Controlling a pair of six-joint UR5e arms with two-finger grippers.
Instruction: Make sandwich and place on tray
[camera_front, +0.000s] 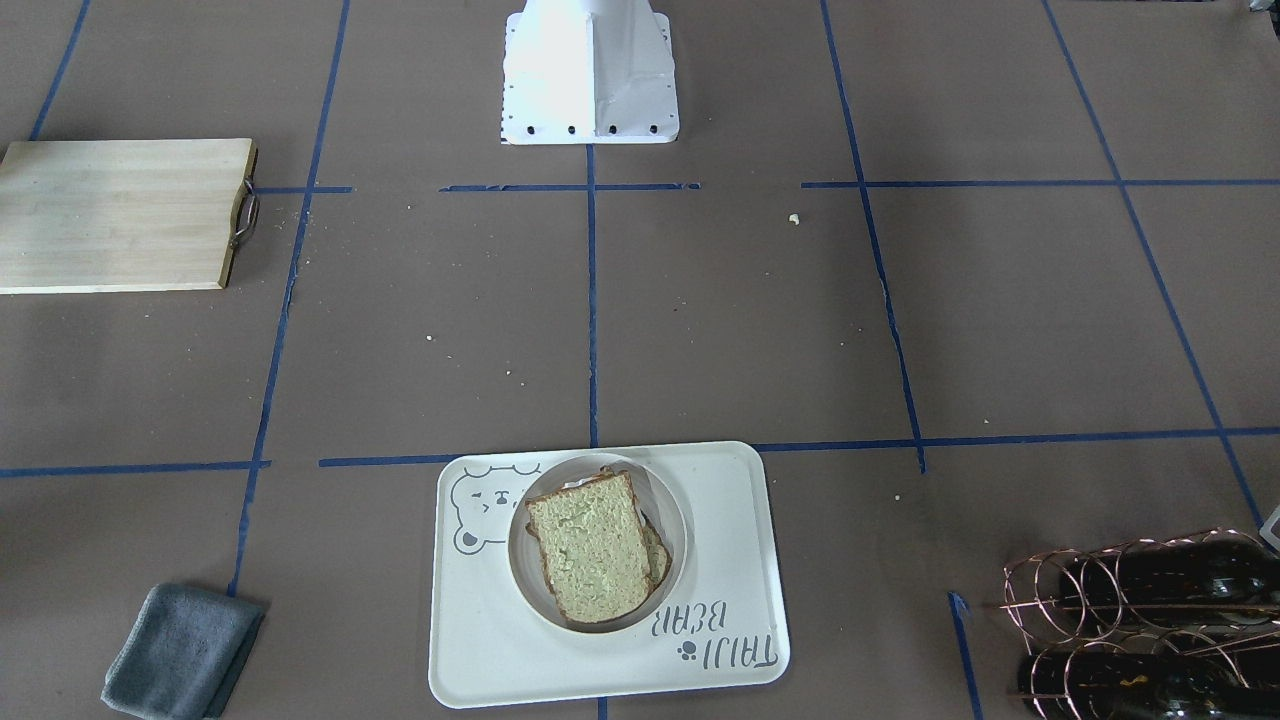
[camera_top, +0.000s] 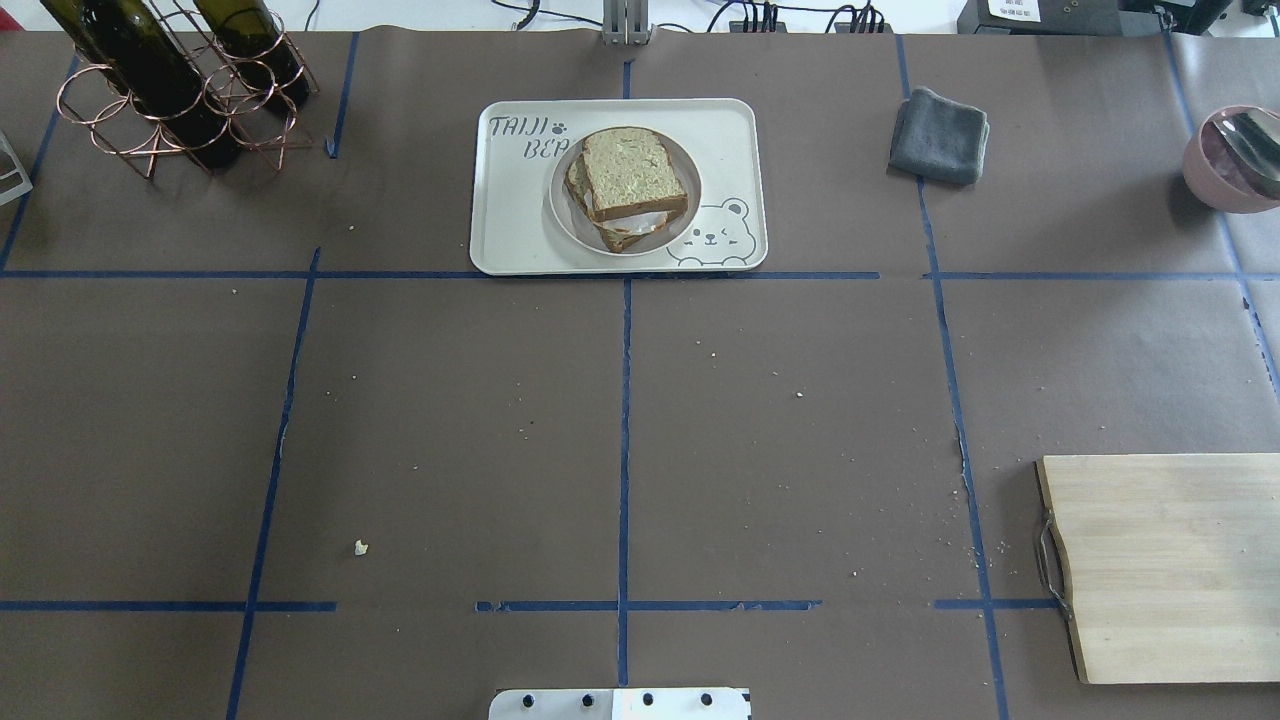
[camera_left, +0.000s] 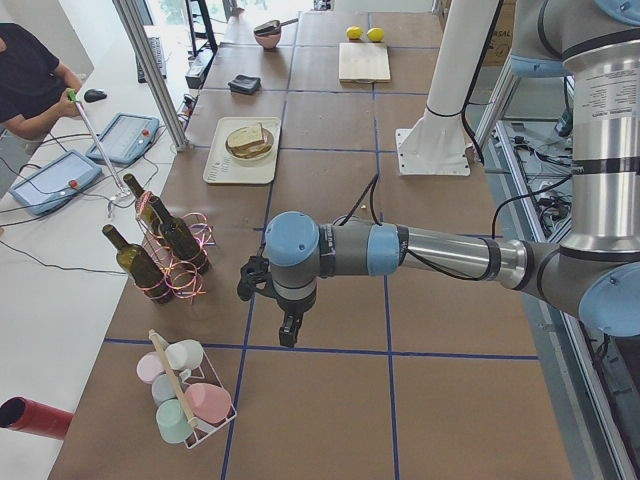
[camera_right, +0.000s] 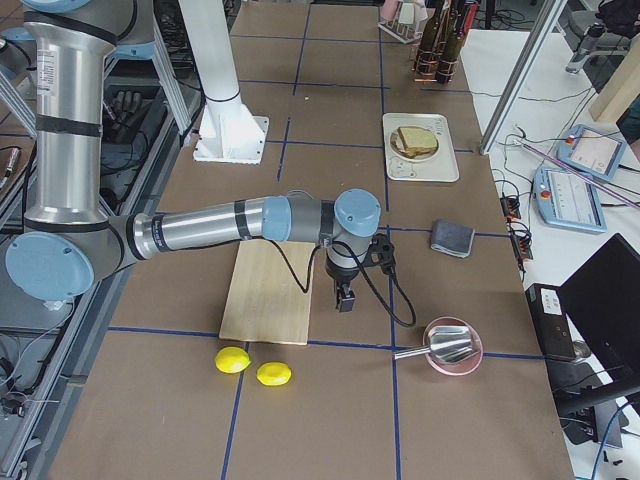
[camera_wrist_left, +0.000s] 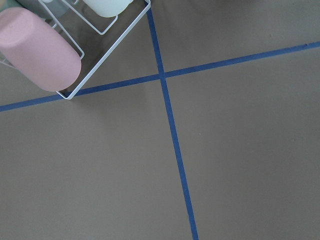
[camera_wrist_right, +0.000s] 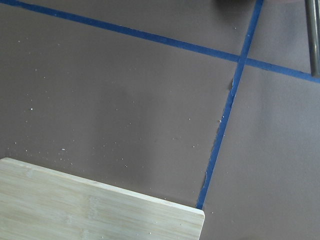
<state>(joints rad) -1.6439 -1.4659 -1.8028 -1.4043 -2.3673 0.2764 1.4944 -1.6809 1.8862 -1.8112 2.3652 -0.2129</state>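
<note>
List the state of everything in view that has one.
sandwich: stacked, on the plate.
plate: on the tray.
grey cloth: folded.
wine bottles: resting in the wire rack.
left gripper: hovering; open or shut unclear.
right gripper: hovering; open or shut unclear.

- The tray (camera_front: 480, 640), at the middle of the desk's edge far from the robot, bears grey lettering (camera_front: 745, 652) in two lines: "TAIJI BEAR". A small paw print (camera_front: 687, 653) sits beside "TAIJI". The front-facing view shows it upside down.
- In the overhead view "TAIJI" reads whole, but the round plate (camera_top: 572, 225) covers the end of the second word, leaving "BEA".
- A label (camera_left: 608, 95) on the left arm (camera_left: 440, 250) carries print too small to read.
</note>
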